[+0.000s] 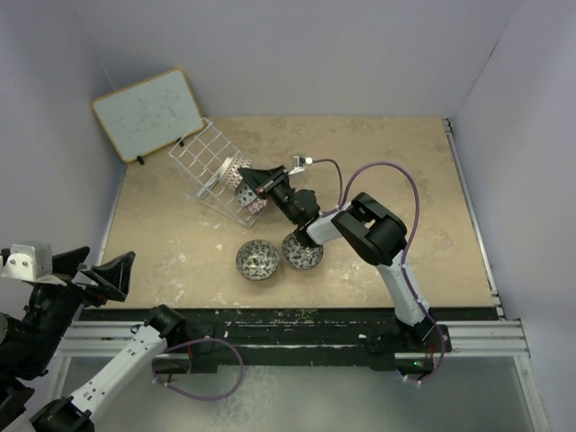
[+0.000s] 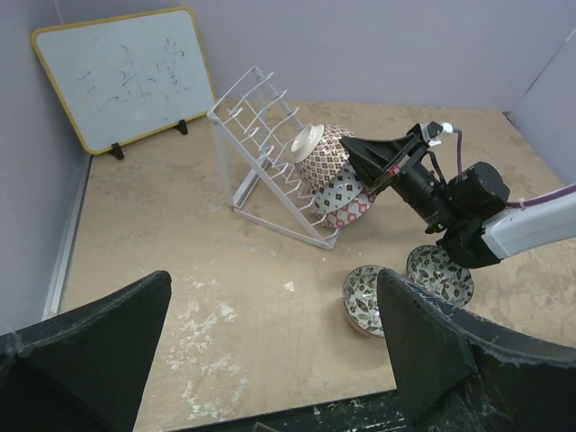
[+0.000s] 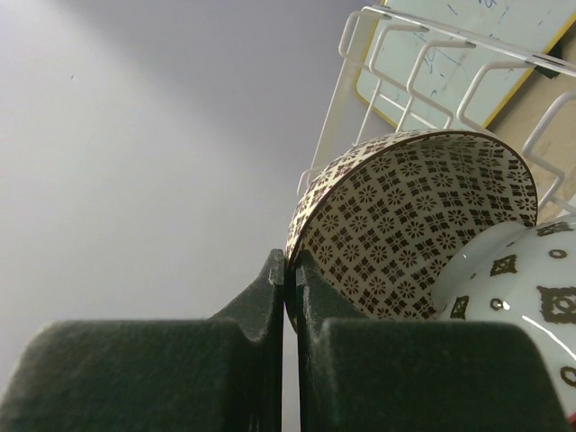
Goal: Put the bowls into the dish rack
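The white wire dish rack (image 1: 205, 162) leans tilted at the back left and also shows in the left wrist view (image 2: 256, 144). Three bowls rest against it. My right gripper (image 3: 291, 261) is shut on the rim of the top, reddish-brown patterned bowl (image 3: 414, 216), seen in the left wrist view (image 2: 319, 155) with the gripper (image 2: 355, 148) beside it. A white bowl with dark motifs (image 3: 522, 306) lies under it. Two dark grey-white bowls (image 1: 257, 259) (image 1: 302, 251) sit upright on the table. My left gripper (image 2: 270, 351) is open and empty over the near left edge.
A wood-framed whiteboard (image 1: 148, 112) stands against the back left wall behind the rack. The right arm (image 1: 373, 229) stretches over the right-hand bowl on the table. Grey walls close in the table on three sides.
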Tool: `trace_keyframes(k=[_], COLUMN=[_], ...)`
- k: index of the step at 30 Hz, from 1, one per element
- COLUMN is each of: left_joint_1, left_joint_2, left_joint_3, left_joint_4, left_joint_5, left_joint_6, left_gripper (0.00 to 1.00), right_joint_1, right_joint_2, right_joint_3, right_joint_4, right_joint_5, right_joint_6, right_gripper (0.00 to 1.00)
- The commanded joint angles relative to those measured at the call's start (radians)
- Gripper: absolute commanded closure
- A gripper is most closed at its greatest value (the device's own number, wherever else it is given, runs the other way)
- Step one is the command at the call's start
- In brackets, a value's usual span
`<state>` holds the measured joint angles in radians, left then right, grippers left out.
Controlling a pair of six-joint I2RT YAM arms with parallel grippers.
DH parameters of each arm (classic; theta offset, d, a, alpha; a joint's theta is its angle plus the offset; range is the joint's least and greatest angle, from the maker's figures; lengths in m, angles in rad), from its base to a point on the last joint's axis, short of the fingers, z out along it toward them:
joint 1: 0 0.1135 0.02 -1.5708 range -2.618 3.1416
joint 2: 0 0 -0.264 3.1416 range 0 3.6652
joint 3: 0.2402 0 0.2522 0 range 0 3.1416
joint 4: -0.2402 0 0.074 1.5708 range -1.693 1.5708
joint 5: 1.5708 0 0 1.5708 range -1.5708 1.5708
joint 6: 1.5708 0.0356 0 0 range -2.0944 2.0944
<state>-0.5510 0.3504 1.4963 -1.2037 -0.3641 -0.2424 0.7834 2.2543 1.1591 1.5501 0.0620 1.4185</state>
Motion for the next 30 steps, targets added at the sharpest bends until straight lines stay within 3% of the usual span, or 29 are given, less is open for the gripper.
trace_keyframes(k=[1, 11, 21, 30], left_joint_1=[-0.002, -0.003, -0.003, -0.003], left_joint_2=[0.012, 0.012, 0.012, 0.012], left_joint_3=[0.012, 0.001, -0.014, -0.022], left_joint_4=[0.008, 0.019, 0.035, 0.044], left_joint_5=[-0.012, -0.009, -0.006, -0.01], left_joint_6=[0.005, -0.001, -0.004, -0.002], left_gripper=[0.01, 0.01, 0.01, 0.01], right_joint_1=[0.008, 0.01, 0.009, 0.009], right_joint_2=[-0.029, -0.063, -0.071, -0.097], right_joint_3=[0.017, -0.035, -0.091, -0.142], right_joint_4=[0.381, 0.381, 0.382, 0.379], right_joint_5=[0.012, 0.001, -0.002, 0.007], right_joint_6=[0.043, 0.038, 0.051, 0.052], right_gripper=[0.96, 0.92, 0.71, 0.65])
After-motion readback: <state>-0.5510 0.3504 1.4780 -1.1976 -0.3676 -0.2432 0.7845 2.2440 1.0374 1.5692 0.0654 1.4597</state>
